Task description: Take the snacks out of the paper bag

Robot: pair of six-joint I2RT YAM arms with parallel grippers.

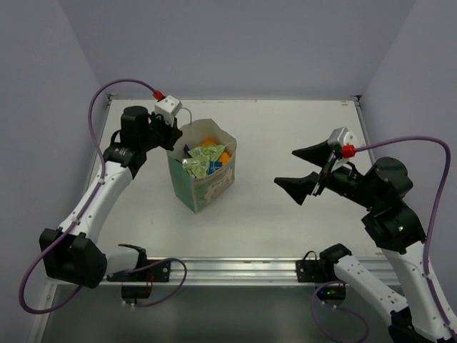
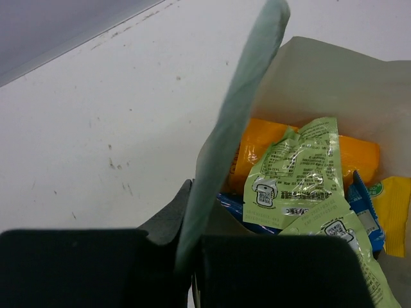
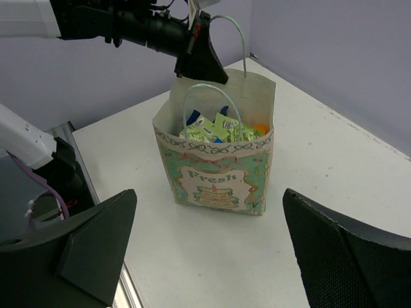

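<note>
Paper bag stands upright on the white, scuffed table, left of centre, mouth open. The body is matte mint-green paper. The cream front panel has scalloped trim and the word "Fresh", and it faces the right wrist camera. Two thin pale string handles arch above the rim. Left gripper is at the bag's rear rim, its dark fingers pinched closed with a pale handle between them. Inside the bag, packed loosely, are glossy, crinkled green sachets with printed labels, lying over a smooth orange pouch. A blue pack and a yellow pack sit at the right side. Right gripper hangs well apart from the bag, to its right. Its broad textured black fingers are spread wide and hold nothing.
</note>
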